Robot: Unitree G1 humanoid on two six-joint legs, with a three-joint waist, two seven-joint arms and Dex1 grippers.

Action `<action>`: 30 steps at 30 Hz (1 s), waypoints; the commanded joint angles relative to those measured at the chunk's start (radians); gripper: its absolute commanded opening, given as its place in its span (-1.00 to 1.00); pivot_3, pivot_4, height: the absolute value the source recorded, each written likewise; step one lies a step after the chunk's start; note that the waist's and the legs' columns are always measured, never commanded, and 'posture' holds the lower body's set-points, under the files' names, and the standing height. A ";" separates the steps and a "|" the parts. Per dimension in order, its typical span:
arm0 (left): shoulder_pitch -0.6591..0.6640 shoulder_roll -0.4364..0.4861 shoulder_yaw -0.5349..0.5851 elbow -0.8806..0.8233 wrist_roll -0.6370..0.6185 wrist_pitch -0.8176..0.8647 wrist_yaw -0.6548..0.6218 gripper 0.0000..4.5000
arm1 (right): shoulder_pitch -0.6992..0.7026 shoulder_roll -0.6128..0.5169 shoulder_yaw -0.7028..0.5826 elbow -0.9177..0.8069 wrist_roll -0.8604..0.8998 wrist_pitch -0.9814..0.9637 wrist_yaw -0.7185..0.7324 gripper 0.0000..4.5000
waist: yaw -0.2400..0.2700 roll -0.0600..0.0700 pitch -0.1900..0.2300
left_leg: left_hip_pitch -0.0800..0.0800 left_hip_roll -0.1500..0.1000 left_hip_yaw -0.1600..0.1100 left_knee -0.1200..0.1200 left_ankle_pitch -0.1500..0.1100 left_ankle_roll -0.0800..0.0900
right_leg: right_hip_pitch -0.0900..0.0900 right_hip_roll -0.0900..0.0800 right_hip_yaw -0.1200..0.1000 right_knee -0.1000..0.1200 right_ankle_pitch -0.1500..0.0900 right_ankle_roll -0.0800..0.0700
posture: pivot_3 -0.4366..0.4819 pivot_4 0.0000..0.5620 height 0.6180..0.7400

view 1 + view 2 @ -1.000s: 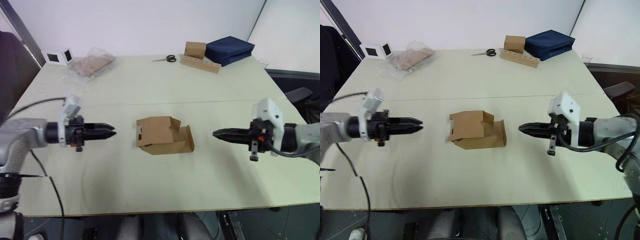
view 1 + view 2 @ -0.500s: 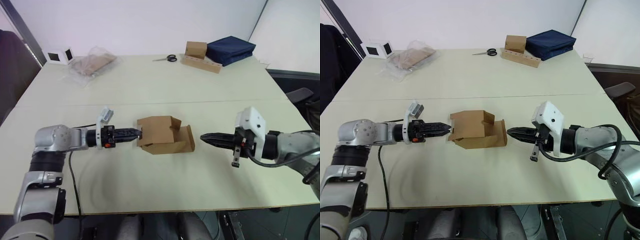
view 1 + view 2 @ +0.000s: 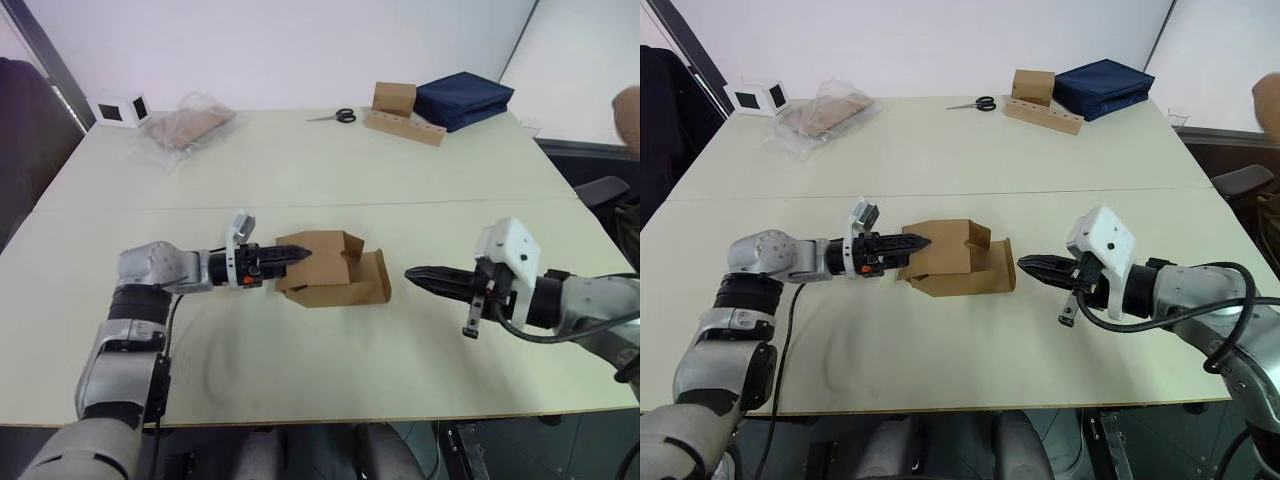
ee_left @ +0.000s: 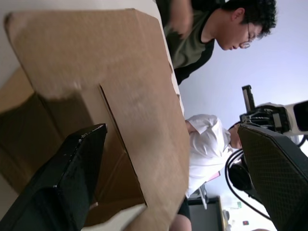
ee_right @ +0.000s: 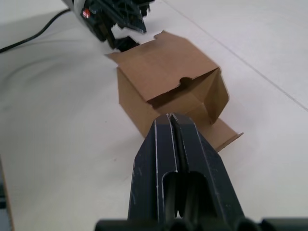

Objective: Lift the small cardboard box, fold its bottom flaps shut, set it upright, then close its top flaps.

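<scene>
Left gripper [image 3: 918,241] reaches in from nine o'clock and meets the near-left end of the small plain brown cardboard box [image 3: 955,258], its black fingers spread wide in the left wrist view, one finger [image 4: 72,180] beside the inside of the open carton end and the other [image 4: 281,173] out past a flap edge. Whether the fingers actually press the cardboard cannot be told. The box lies on its side near the middle of the pale cream counter [image 3: 970,150], unmarked, no print or label readable on it. At its three o'clock end the flaps [image 5: 211,103] stand open, one lying flat on the counter, and a panel with a small notch shows in the right wrist view.

Right gripper [image 3: 1025,266] comes from three o'clock, its two black fingers pressed together into a narrow point, just beside that open end but apart from it.

Toward twelve o'clock, well apart from the box, sit a squarer brown box on a long cardboard strip [image 3: 400,113], a dark blue fabric case [image 3: 462,98], and black-handled scissors [image 3: 333,117]. At about ten o'clock lie a clear plastic bag of brown cardboard [image 3: 187,127] and a small white cube with dark faces [image 3: 121,109]. Two people [image 4: 211,33] appear in the left wrist view.
</scene>
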 commanded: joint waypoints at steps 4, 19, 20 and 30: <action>-0.044 -0.011 -0.050 0.094 0.073 -0.098 -0.120 0.97 | 0.001 -0.001 -0.040 -0.051 0.037 0.005 -0.024 -1.00 | -0.001 0.000 0.000 | 0.000 0.000 0.000 0.000 0.000 0.000 | 0.000 0.000 0.000 0.000 0.000 0.000 | -0.05 -0.47 1.00; -0.151 -0.072 -0.046 0.268 0.167 -0.191 -0.220 0.97 | -0.012 -0.013 -0.038 -0.047 0.054 0.009 -0.048 -1.00 | -0.001 0.000 0.000 | 0.000 0.000 0.000 0.000 0.000 0.000 | 0.000 0.000 0.000 0.000 0.000 0.000 | -0.05 -0.47 1.00; -0.154 -0.075 -0.048 0.270 0.171 -0.193 -0.227 0.97 | -0.012 -0.013 -0.038 -0.047 0.054 0.009 -0.049 -1.00 | -0.001 0.000 0.000 | 0.000 0.000 0.000 0.000 0.000 0.000 | 0.000 0.000 0.000 0.000 0.000 0.000 | -0.05 -0.47 1.00; -0.172 -0.081 -0.037 0.285 0.195 -0.194 -0.257 0.44 | -0.010 -0.015 -0.044 -0.055 0.065 0.013 -0.070 -1.00 | -0.002 0.000 0.000 | 0.000 0.000 0.000 0.000 0.000 0.000 | 0.000 0.000 0.000 0.000 0.000 0.000 | -0.05 -0.47 1.00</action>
